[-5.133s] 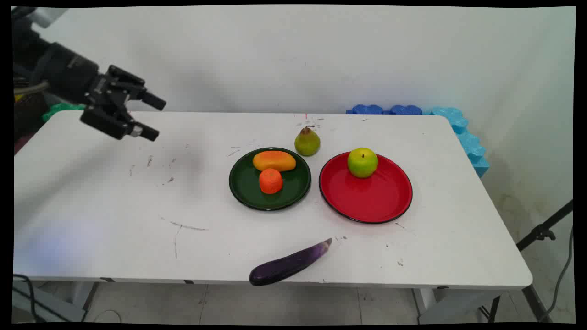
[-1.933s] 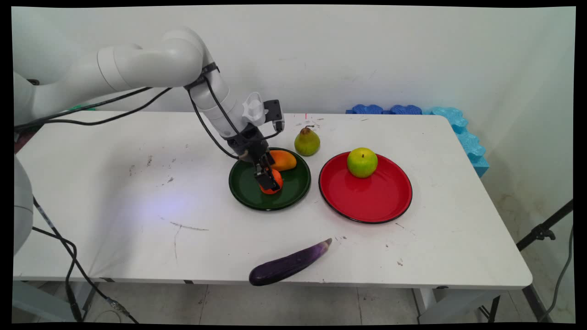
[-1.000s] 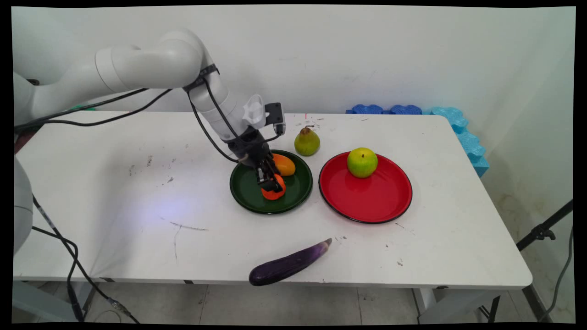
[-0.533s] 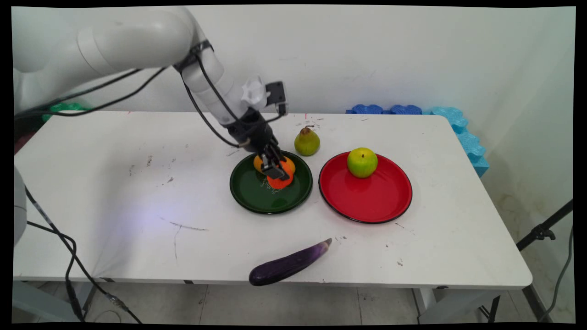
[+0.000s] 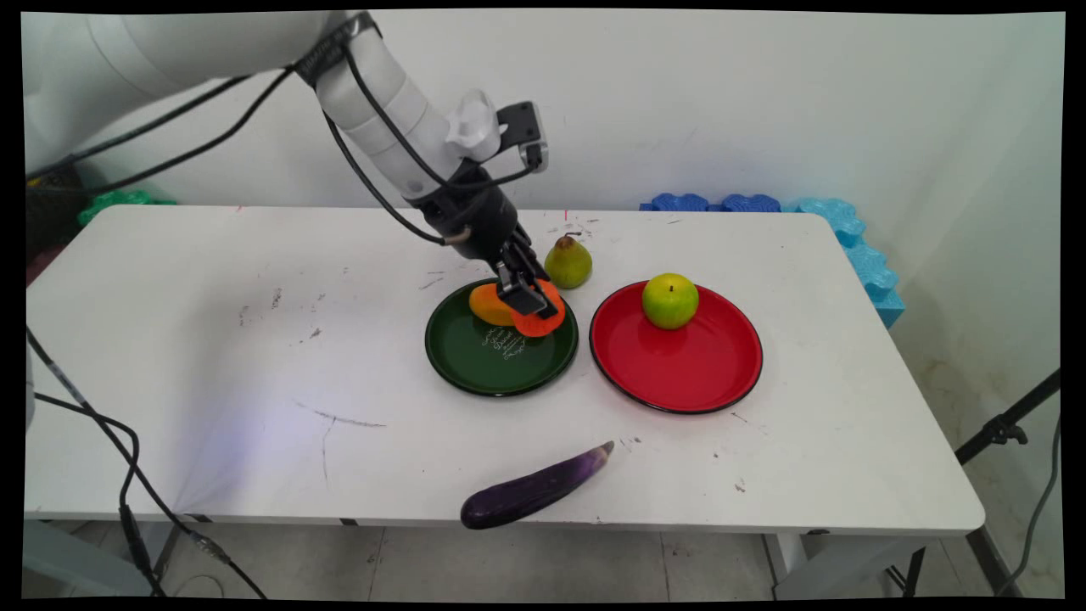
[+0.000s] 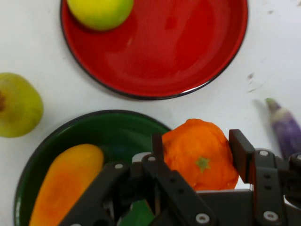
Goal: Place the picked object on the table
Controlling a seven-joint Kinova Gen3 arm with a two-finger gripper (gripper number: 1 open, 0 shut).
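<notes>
The gripper [image 5: 530, 307] holds the orange [image 6: 200, 150]: its two fingers [image 6: 241, 148] are closed on the sides of the fruit. The orange hangs in the air above the far right part of the green plate [image 5: 441, 356] and does not touch it. The mango [image 5: 485, 304] lies on this plate, at its far side, just beside the orange. The pear [image 5: 568, 263] stands behind the plate, the red plate [image 5: 679, 373] with the apple [image 5: 670, 301] is to its right, and the eggplant [image 5: 534, 490] lies well apart in front of it. Half a second ago the orange was lower, near the plate's middle; now it is higher and more to the right.
</notes>
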